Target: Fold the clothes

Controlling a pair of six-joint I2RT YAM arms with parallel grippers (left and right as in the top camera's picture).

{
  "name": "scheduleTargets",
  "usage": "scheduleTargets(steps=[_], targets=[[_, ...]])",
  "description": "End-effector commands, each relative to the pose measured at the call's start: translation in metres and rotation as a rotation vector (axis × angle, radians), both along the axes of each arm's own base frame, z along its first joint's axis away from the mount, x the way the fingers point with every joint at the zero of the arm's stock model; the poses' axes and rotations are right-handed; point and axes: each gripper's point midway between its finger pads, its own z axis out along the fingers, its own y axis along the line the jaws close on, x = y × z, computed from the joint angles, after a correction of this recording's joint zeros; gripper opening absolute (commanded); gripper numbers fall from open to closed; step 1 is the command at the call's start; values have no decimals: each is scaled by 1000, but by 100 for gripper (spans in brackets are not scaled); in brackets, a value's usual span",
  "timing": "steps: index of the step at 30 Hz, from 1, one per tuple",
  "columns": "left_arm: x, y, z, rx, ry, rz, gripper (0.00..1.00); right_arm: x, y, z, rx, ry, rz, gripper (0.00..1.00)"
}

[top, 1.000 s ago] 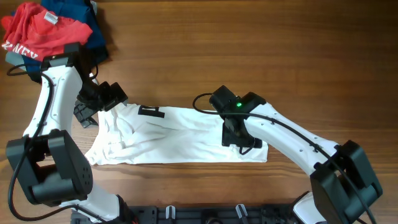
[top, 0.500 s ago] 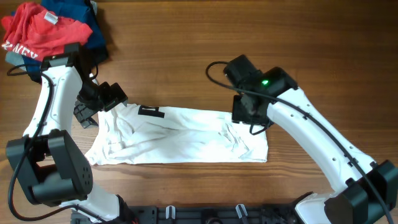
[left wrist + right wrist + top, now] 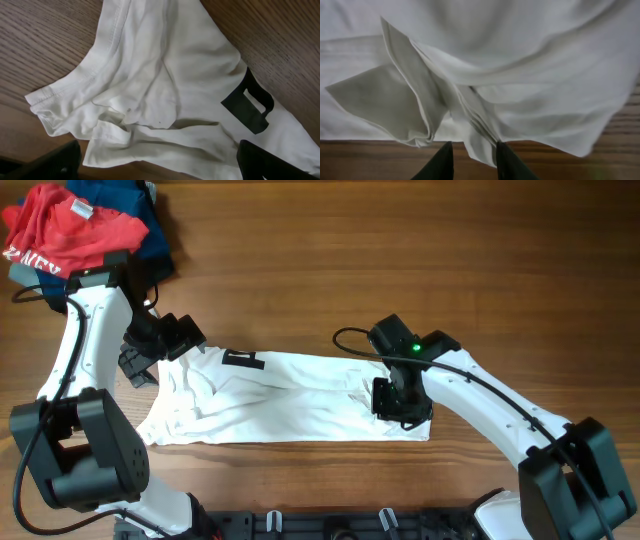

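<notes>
Item: white shirt [image 3: 290,395], wrinkled, flat on the wooden table [image 3: 330,270]. My right gripper [image 3: 472,157]: fingers narrow, straddling a bunched fold at the shirt's edge; pinched or not, I cannot tell. My left gripper [image 3: 170,162]: spread wide over the collar end, empty. Risk: the thin fold slips free, or one layer lifts alone and skews the fold.

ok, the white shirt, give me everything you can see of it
The white shirt is thin, plain, wrinkled cloth, lying as a long strip on the wooden table. A dark label and stitched hems show near its left end, under the open left gripper. At its right end a bunched fold sits between the fingers of the right gripper.
</notes>
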Motion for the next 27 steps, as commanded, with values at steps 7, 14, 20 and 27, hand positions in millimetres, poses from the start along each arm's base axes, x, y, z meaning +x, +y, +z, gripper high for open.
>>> scheduleTargets(steps=[7,14,20,27], targets=[[-1,-4,3,-11,-10,-8,100,-8,64,0,382,32,77,22],[-1,-4,3,-11,-10,-9,100,3,81,26,476,-15,112,9],[-2,-4,3,-12,-6,-9,100,43,16,49,199,-158,-11,29],[-3,-4,3,-12,-3,-8,100,58,-4,45,329,-158,40,9]])
